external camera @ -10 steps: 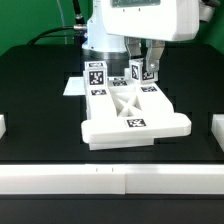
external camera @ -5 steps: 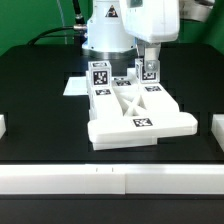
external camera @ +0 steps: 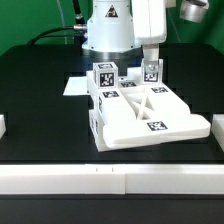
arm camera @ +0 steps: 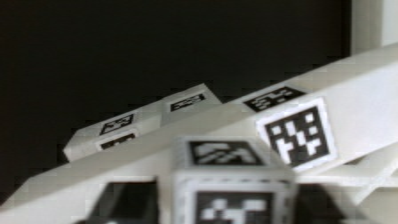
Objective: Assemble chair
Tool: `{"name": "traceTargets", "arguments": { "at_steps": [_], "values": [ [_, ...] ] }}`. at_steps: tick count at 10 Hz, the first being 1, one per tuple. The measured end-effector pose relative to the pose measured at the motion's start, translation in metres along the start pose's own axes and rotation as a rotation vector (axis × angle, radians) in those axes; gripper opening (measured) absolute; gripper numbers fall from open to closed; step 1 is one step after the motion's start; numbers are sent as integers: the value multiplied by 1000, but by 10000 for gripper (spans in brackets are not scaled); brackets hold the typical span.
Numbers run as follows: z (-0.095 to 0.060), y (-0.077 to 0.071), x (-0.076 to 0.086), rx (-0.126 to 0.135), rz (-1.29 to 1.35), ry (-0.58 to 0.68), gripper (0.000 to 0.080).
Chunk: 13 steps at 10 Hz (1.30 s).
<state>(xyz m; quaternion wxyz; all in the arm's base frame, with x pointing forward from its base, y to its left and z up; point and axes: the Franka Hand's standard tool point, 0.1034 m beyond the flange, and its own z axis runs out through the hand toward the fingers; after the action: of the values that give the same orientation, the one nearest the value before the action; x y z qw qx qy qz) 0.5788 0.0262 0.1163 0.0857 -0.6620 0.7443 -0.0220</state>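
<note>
We see the gripper (external camera: 151, 67) come down from above onto the far right post of the chair (external camera: 140, 112), its jaws partly closed around that tagged upright and gripping it. The chair sits in the middle of the black table (external camera: 40, 95), a blocky white piece with an X-braced top, a wide slab at the near end and two tagged posts at the far end; the other post (external camera: 103, 74) stands on the chair's far left corner. Just behind the chair a corner of the marker board (external camera: 72, 87) shows on the table. White rails (external camera: 110, 178) border the table in front and at both sides. The exterior view gives us the whole layout and the arm's base (external camera: 108, 35); the wrist view shows only a close, partly blurred look at the chair (arm camera: 267, 120), with several tags on its white faces against black, and we cannot make out the fingers there. Compared with a second ago, the chair has turned: its near slab has swung toward the exterior view's right and the far end has shifted with the gripper.
</note>
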Motion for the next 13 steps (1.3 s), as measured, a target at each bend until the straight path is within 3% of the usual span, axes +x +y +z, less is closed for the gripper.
{"name": "traceTargets", "arguments": {
  "at_steps": [1,2,3,7,8,9,13],
  "values": [
    [0,0,0,0,-35,0,496],
    [0,0,-1,-1,-81,1,496],
    [0,0,0,1,-174,2,616],
    [0,-1,1,5,-447,6,648],
    [1,1,0,-6,-553,6,649],
    [2,3,-1,-37,-664,5,649],
    [0,-3,0,-78,-1081,-6,649]
  ]
}}
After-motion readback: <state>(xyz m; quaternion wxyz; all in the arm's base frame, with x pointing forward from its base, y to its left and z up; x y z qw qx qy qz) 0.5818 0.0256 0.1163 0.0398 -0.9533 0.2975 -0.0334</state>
